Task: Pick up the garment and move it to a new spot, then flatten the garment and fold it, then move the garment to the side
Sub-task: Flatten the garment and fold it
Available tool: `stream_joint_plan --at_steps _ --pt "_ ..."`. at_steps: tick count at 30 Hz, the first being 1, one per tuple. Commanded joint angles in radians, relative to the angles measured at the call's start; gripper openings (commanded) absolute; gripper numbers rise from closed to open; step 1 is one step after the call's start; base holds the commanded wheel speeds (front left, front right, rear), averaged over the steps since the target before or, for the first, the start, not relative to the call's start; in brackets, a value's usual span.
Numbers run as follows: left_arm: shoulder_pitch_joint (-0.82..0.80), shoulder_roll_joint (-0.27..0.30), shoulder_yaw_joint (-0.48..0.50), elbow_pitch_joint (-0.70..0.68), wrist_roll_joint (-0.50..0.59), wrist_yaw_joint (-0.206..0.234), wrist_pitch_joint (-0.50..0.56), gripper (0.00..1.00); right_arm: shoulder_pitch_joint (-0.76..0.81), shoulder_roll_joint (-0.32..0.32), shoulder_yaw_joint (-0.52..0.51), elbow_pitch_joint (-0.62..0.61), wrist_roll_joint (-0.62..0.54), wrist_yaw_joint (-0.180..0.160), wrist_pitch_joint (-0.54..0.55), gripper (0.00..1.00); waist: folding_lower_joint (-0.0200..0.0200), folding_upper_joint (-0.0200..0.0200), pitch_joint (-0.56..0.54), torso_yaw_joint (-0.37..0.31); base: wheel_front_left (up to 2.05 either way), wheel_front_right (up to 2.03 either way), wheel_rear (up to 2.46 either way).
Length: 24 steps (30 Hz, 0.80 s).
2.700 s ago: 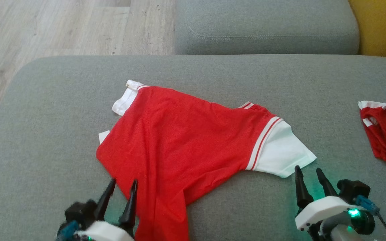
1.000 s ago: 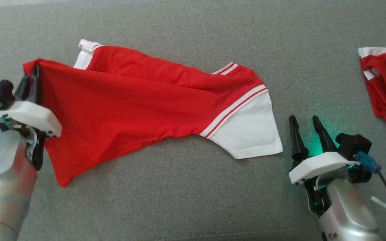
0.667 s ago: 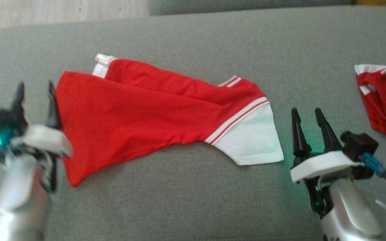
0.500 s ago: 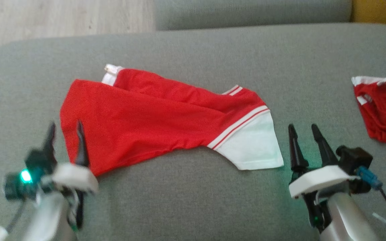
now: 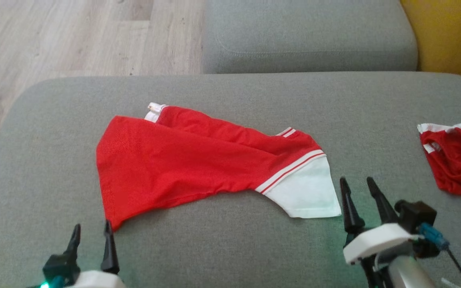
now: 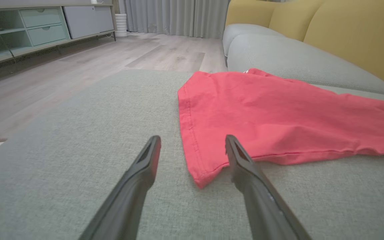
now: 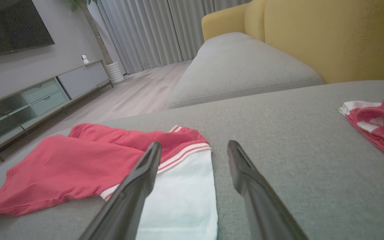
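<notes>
Shirt (image 5: pixel 190 168) lies mid-cushion (image 5: pixel 230 248), one side folded over, its white sleeve (image 5: pixel 306 196) poking out to your right. Both tools are empty, fingers spread: the left gripper (image 5: pixel 92 225) sits just short of the hem corner (image 6: pixel 200 178), the right gripper (image 5: pixel 355 180) just beside the sleeve. For the next fold, you'd do best to catch every layer at that corner, take the sleeve edge low, and lift little so nothing slides. Keep clear of the spare garment (image 5: pixel 458 160) far right.
</notes>
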<state>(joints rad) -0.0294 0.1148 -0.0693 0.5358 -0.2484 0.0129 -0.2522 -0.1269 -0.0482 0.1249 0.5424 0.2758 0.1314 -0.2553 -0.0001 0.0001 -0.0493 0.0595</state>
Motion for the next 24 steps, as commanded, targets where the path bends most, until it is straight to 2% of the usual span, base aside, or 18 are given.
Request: stream_joint_plan --at_steps 1,9,18,24 --pt "-0.016 0.001 0.049 -0.037 0.017 -0.009 -0.009 1.0 -0.008 -0.002 0.027 -0.025 -0.008 -0.001 -0.006 1.0 0.0001 -0.0001 -0.007 -0.001 0.0 0.0 0.0" --pt "0.038 -0.04 0.113 -0.057 0.049 -0.036 -0.009 1.0 0.016 -0.002 0.046 -0.014 -0.002 -0.001 -0.006 1.0 0.0001 -0.0001 -0.015 -0.009 0.0 0.0 0.0" --pt "0.016 -0.06 0.149 -0.042 0.067 -0.069 -0.009 1.0 -0.007 -0.002 0.058 -0.009 -0.023 -0.001 -0.006 1.0 0.0001 -0.0001 0.012 -0.012 0.0 0.0 0.0" --pt "-0.044 -0.064 0.146 0.022 -0.006 -0.099 -0.009 1.0 -0.015 -0.002 0.076 -0.009 -0.035 -0.001 -0.006 1.0 0.0001 -0.0001 0.05 -0.004 0.0 0.0 0.0"
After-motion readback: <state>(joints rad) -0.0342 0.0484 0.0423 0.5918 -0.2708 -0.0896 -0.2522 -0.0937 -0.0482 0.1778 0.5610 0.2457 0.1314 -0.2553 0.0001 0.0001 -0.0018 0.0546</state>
